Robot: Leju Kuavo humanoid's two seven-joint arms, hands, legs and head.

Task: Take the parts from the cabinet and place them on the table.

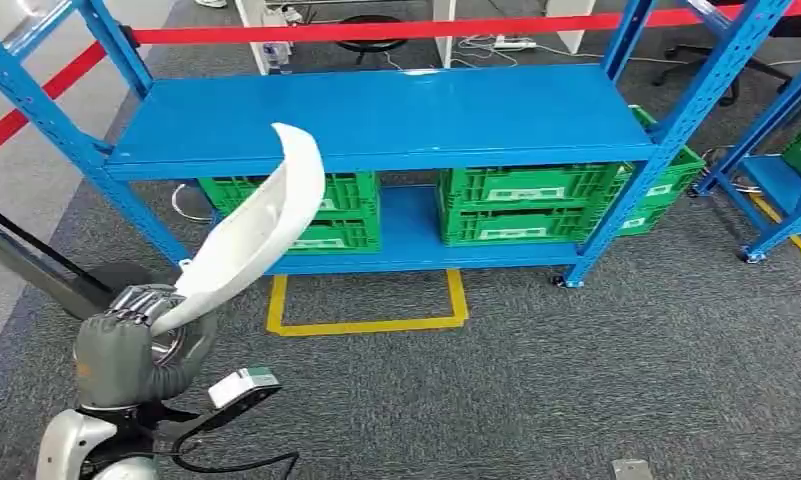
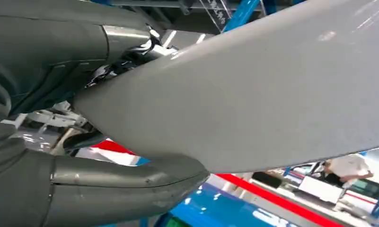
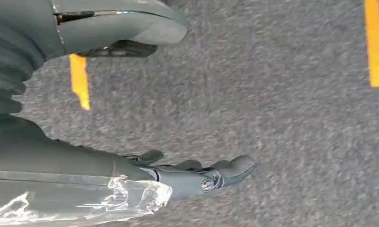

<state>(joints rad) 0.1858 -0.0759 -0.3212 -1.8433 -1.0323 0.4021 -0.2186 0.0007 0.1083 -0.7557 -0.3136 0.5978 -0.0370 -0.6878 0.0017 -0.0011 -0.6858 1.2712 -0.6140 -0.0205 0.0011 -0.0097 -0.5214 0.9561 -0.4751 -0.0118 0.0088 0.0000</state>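
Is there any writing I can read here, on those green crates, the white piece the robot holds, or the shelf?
Nothing is legible.
Green crates: white labels on their fronts, too small and blurred to read.
White part, held by the left hand: no text visible.
Blue shelf: no text visible.
Small white-and-green tag by the left wrist: blurred, unreadable.

A warehouse-like workshop: blue steel shelving holds green plastic crates on its lower shelf, with yellow floor tape marked just before it.
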